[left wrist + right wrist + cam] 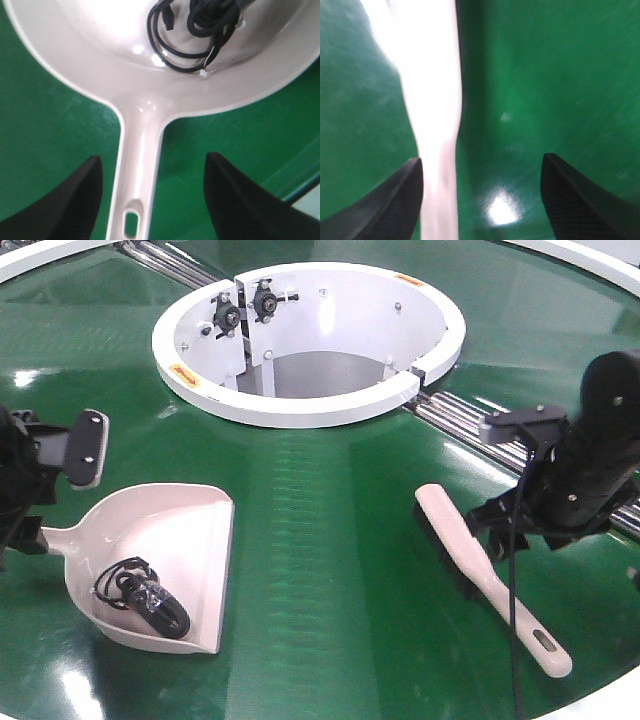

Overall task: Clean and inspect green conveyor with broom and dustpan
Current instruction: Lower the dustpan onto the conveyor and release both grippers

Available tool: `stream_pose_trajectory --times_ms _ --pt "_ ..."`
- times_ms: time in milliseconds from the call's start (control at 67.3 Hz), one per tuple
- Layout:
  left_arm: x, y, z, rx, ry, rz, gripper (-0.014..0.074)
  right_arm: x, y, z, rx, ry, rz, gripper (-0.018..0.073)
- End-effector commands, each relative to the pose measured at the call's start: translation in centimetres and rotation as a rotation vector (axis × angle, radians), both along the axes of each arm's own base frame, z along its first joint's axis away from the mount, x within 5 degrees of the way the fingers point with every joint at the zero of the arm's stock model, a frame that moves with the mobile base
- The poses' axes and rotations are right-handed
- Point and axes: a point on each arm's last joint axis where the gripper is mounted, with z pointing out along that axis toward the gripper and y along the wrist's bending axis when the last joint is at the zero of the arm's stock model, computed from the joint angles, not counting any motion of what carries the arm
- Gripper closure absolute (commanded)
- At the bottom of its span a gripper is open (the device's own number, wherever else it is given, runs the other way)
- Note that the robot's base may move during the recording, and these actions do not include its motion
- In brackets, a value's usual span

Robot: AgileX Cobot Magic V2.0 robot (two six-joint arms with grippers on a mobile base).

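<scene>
Nearest, the dustpan (pixel 160 560), holding a black cable (pixel 145 598), is lying near-left on the green conveyor (pixel 330 540); the broom (pixel 490 575) near-right. Both the left pincer (pixel 150 200) and right pincer (pixel 480 200) are gaping, hovering near handles; centring before closing seems wise.

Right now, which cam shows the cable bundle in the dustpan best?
Exterior front: the whole black cable bundle sits in the dustpan. Left wrist crops it at the top edge. Right wrist shows none of it.
</scene>
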Motion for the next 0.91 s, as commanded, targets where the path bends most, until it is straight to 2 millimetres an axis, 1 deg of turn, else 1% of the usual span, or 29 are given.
stream_pose_trajectory --times_ms 0,104,252,356,431,490,564,609,668,742,817,876,891 --pt "-1.5 -0.1 3.3 -0.044 -0.117 0.063 0.0170 -0.5 -0.4 4.1 0.022 -0.204 0.001 0.0071" --pt "-2.8 -0.2 5.2 -0.109 -0.178 0.154 0.0170 -1.2 -0.5 6.3 0.045 -0.336 0.004 0.0073" --pt "-4.8 -0.4 8.0 -0.261 -0.290 0.388 0.0170 -2.3 -0.6 9.3 0.081 -0.516 0.003 0.0073" --pt "-6.0 -0.3 10.4 -0.391 -0.438 0.544 0.0170 -3.5 -0.8 11.1 0.108 -0.629 0.009 0.0073" --pt "-6.9 -0.2 12.3 -0.501 -0.556 0.620 0.0170 -4.5 -1.0 12.3 0.117 -0.729 0.022 0.0073" --pt "-8.0 -0.1 13.8 -0.582 -0.639 0.669 0.0171 -5.3 -1.1 12.9 0.123 -0.803 0.032 0.0073" --pt "-9.7 0.1 15.0 -0.659 -0.711 0.713 0.0171 -6.8 -1.4 13.7 0.139 -0.911 0.032 0.0073" --pt "-10.6 0.2 15.3 -0.700 -0.746 0.730 0.0171 -7.7 -1.5 13.8 0.154 -0.958 0.029 0.0073" --pt "-12.2 0.4 15.5 -0.762 -0.810 0.737 0.0171 -9.0 -1.7 13.5 0.164 -1.005 0.027 0.0073" --pt "-14.9 0.6 15.2 -0.843 -0.915 0.712 0.0171 -11.0 -2.1 13.1 0.173 -1.078 0.028 0.0073" --pt "-17.8 0.8 14.0 -0.918 -1.011 0.678 0.0171 -13.0 -2.5 12.6 0.187 -1.161 0.026 0.0073" --pt "-20.2 0.9 12.7 -1.013 -1.075 0.670 0.0171 -14.8 -2.8 12.4 0.199 -1.239 0.025 0.0073" --pt "-20.6 1.0 12.4 -1.035 -1.086 0.670 0.0171 -15.1 -2.9 12.1 0.200 -1.245 0.025 0.0073"
